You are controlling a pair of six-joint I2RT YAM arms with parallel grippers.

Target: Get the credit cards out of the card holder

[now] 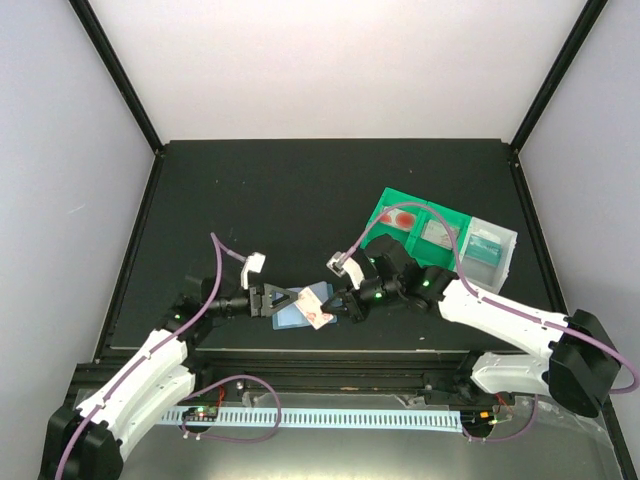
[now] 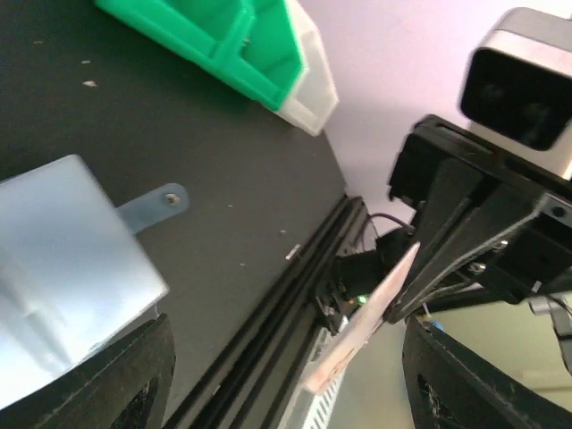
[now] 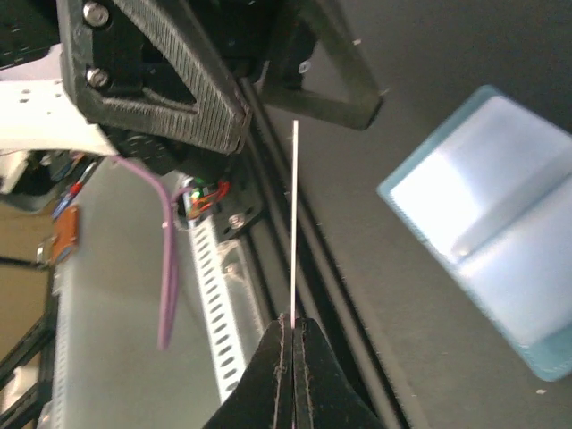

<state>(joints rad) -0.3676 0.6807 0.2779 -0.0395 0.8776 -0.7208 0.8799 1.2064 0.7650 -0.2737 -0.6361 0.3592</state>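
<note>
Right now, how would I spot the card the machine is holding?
Find the front edge of the black table, near its middle. The right pincer pinches a thin whitish-pink plastic card with a red mark. Unlike the flat light blue plastic card holder beside it, it is pink and held.

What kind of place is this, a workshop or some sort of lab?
Probably a lab test booth for robots: a left arm and right arm bolted at a black table, boxed in by plain white walls on black frame bars.
</note>
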